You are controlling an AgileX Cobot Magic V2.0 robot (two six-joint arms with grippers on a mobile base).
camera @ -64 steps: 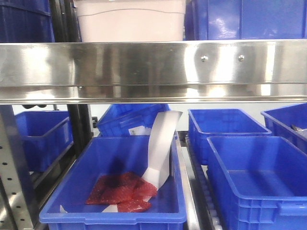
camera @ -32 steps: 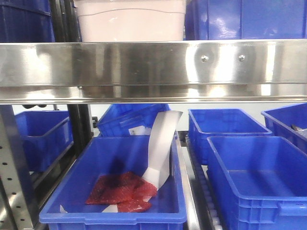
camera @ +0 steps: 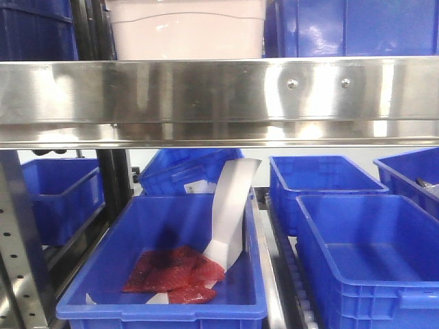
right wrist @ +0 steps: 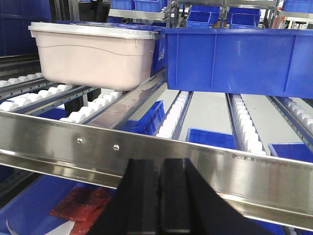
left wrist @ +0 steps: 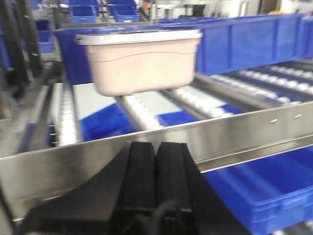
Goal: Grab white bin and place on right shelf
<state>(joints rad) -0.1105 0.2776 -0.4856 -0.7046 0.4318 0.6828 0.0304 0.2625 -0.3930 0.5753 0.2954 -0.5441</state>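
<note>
We begin with the right shelf [camera: 206,92], whose broad steel front rail runs across all three views, with roller lanes behind it. On those rollers stands the white bin [right wrist: 95,51], upright with its lid on, set back from the rail and just beside a big blue bin [right wrist: 234,58] on its right. In the front view the white bin [camera: 185,27] shows only above the rail. Below the shelf sit more blue bins; one blue bin [camera: 164,267] holds red packets [camera: 175,274] and a white strip [camera: 230,212].

Our left hand [left wrist: 155,161] hovers before the rail, fingers pressed together and gripping nothing. Our right hand [right wrist: 159,181] is likewise closed and empty, short of the rail.

We judge that the bin either already rests where it belongs or has yet to be grasped; the pictures alone cannot settle which. Neither hand touches it.
</note>
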